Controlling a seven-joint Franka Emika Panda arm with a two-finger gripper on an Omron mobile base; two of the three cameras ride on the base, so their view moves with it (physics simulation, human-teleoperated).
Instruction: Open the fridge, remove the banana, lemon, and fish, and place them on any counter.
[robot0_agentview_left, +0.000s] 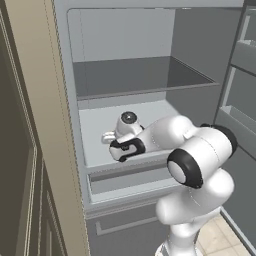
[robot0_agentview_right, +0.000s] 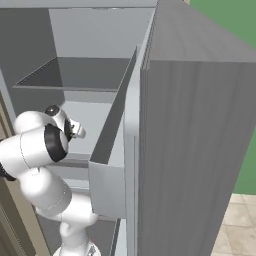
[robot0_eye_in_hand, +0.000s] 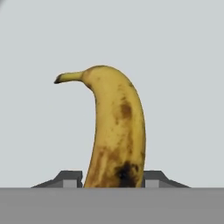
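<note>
Reaching into the open fridge (robot0_agentview_left: 200, 95), onto the middle shelf (robot0_agentview_left: 95, 125), near its front edge. Gripper (robot0_eye_in_hand: 113, 178) pinching the banana (robot0_eye_in_hand: 116, 131) low on its body, a finger (robot0_eye_in_hand: 68, 178) showing on each side and the fruit filling the gap between them (no daylight on either side in the hand view). Banana standing up from the jaws along the hand's axis, stem tip curling off to one side against the pale fridge shelf; brown speckling and a dark bruise right at the pinch point. Whether still touching the shelf or already clear of it: cannot tell.

Judging the step as securing the grasp ahead of lifting out. Doing it well, probably:
- keeping the squeeze steady, not harder (soft, bruised skin there could give way)
- raising only slightly before pulling back, minding the shelf above
- drawing straight out toward the base, keeping the long curved end from swinging into the fridge side walls or the door (robot0_agentview_right: 200, 150) standing open on the right
- holding the wrist level, since a grip near one end leaves most of the fruit free to pivot.
</note>
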